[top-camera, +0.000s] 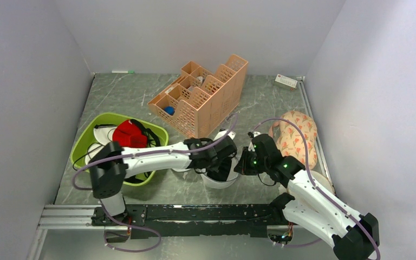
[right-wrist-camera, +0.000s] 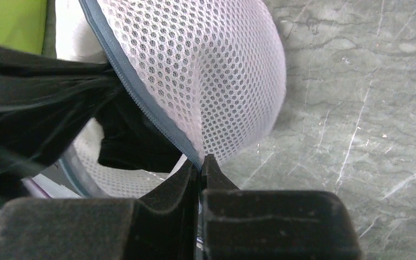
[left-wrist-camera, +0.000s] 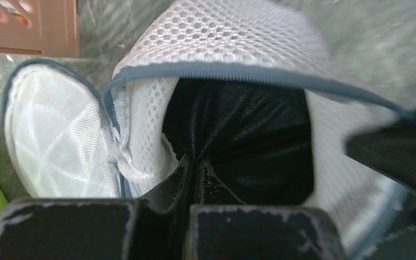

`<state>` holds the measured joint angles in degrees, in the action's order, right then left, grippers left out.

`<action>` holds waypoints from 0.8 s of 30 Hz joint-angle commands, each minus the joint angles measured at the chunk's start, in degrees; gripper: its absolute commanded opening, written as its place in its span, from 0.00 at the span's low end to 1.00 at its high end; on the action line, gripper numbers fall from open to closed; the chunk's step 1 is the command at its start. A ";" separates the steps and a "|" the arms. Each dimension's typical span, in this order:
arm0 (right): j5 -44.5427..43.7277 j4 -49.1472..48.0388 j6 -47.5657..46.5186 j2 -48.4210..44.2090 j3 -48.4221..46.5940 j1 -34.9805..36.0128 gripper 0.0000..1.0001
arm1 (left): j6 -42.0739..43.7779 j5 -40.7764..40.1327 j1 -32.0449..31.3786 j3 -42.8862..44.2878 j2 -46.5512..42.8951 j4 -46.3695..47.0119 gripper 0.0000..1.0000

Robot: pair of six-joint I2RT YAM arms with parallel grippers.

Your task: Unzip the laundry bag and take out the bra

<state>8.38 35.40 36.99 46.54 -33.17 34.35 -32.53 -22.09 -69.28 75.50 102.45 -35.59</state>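
The white mesh laundry bag [top-camera: 217, 182] lies unzipped between my two grippers; its ribbed round lid [left-wrist-camera: 59, 130] hangs open to the left. A black garment [left-wrist-camera: 249, 135] fills the bag's opening. My left gripper [left-wrist-camera: 197, 165] is shut on this black fabric at the mouth of the bag [left-wrist-camera: 222, 38]. My right gripper [right-wrist-camera: 200, 162] is shut on the grey zipper rim of the bag [right-wrist-camera: 206, 70], with the black garment [right-wrist-camera: 32, 108] stretched to its left. The red bra [top-camera: 127, 132] lies in the green tub [top-camera: 86, 143] at the left, apart from both grippers.
An orange slotted organizer [top-camera: 200, 97] stands behind the bag. A cream cloth with pink flower print [top-camera: 295, 138] lies at the right. A small box [top-camera: 286, 81] and a pen [top-camera: 122, 71] lie by the back wall. Black straps lie beside the bra in the tub.
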 commanded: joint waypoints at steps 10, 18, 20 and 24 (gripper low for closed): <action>-0.77 -0.10 -0.51 -0.38 -0.27 0.11 0.00 | 2.28 10.03 -0.33 -4.59 -15.68 8.68 0.07; -1.22 -0.14 -0.28 -0.17 -0.39 0.18 0.00 | 2.05 13.23 -0.33 -9.47 -22.79 15.00 0.07; -1.32 -0.13 -0.19 -0.36 -0.25 0.12 0.00 | 1.90 13.08 -0.33 -11.59 -25.81 18.29 0.07; -1.42 -0.02 -0.08 -0.59 -0.09 0.13 0.00 | 1.28 11.29 -0.33 -14.80 -31.98 23.54 0.07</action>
<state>8.10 35.40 37.04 46.54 -33.10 34.35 -30.85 -10.92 -69.28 62.39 76.55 -21.71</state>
